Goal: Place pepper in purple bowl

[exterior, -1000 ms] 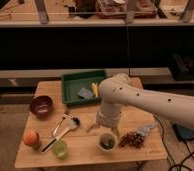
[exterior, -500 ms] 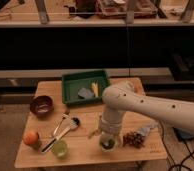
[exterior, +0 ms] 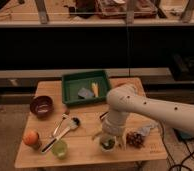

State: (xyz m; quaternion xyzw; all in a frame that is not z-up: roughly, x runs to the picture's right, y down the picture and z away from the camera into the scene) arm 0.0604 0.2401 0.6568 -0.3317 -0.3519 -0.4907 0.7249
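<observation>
Pale-green cup [exterior: 60,148]: seen at the front edge of the table [exterior: 90,159], to the left of the small white bowl [exterior: 101,145] in the view.
Orange fruit [exterior: 31,137]: placed further left of the white bowl than the cup, near the table's left front corner.
White bowl: set near the front edge, slightly right of the table's middle.
Pepper [exterior: 109,145]: seen as a dark-green shape lying inside the white bowl, well apart from the purple bowl.
Gripper [exterior: 110,137]: lowered right over the white bowl, pointing down at the pepper; it is set wide open, and the pepper is not held.
Brown cluster [exterior: 136,139]: laid just to the right of the white bowl.
Brush and utensils [exterior: 65,127]: laid slantwise to the left of the white bowl, slightly behind it.
Arm [exterior: 155,107]: a thick white arm, reaching in from the right edge and bent down over the white bowl.
Purple bowl [exterior: 41,106]: stood upright, behind and well to the left of the white bowl, near the table's left edge.
Green tray [exterior: 70,80]: set behind the white bowl at the table's far side; a yellow-orange vegetable [exterior: 95,89] and a grey piece [exterior: 85,93] are held in it.
</observation>
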